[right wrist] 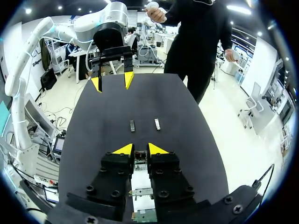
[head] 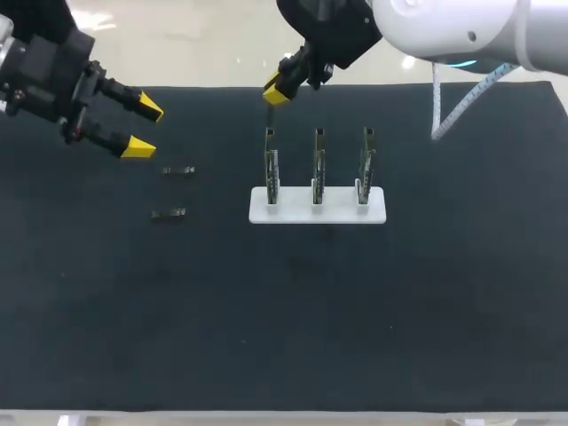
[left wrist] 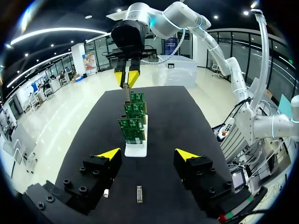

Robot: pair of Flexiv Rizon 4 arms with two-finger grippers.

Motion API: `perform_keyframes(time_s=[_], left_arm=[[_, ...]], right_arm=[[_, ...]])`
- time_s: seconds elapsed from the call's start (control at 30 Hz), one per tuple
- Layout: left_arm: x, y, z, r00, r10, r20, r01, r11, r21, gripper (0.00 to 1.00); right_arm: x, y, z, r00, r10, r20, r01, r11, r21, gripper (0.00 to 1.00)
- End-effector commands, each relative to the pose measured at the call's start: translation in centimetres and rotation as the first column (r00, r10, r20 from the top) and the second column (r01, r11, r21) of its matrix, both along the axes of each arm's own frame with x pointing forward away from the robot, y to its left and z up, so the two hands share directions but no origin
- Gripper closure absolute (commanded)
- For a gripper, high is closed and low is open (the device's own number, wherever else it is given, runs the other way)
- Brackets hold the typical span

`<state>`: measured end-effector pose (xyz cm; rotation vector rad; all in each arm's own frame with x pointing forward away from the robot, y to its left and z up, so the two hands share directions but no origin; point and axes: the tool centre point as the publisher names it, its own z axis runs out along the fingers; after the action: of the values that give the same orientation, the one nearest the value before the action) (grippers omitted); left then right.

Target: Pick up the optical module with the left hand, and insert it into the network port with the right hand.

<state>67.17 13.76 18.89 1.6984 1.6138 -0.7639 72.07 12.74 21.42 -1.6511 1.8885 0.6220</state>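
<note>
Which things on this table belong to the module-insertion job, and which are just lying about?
In the job: right gripper, jaws shut on an optical module; left gripper, jaws open; three circuit boards on their white stand.
Lying about: two more optical modules on the black mat, untouched near the left gripper.

Two optical modules [head: 178,169] [head: 168,213] flat on mat [head: 266,311]; third module [left wrist: 126,93] hangs upright (in right fingers [left wrist: 120,76]) over end board [head: 271,169] of three.
</note>
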Motion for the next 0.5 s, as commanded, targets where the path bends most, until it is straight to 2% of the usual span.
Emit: perform_keyframes(time_s=[0.03,0.5], left_arm=[[0.1,0.0,0.0,1.0,-0.001,-0.001,0.001,1.0,0.003,0.0],[0.1,0.0,0.0,1.0,-0.001,-0.001,0.001,1.0,0.003,0.0]], right_arm=[[0.5,-0.3,0.0,1.0,0.02,-0.009,-0.02,1.0,-0.005,1.0],[1.9,0.1,-0.2,0.992,0.121,-0.032,-0.122,0.991,-0.052,1.0]])
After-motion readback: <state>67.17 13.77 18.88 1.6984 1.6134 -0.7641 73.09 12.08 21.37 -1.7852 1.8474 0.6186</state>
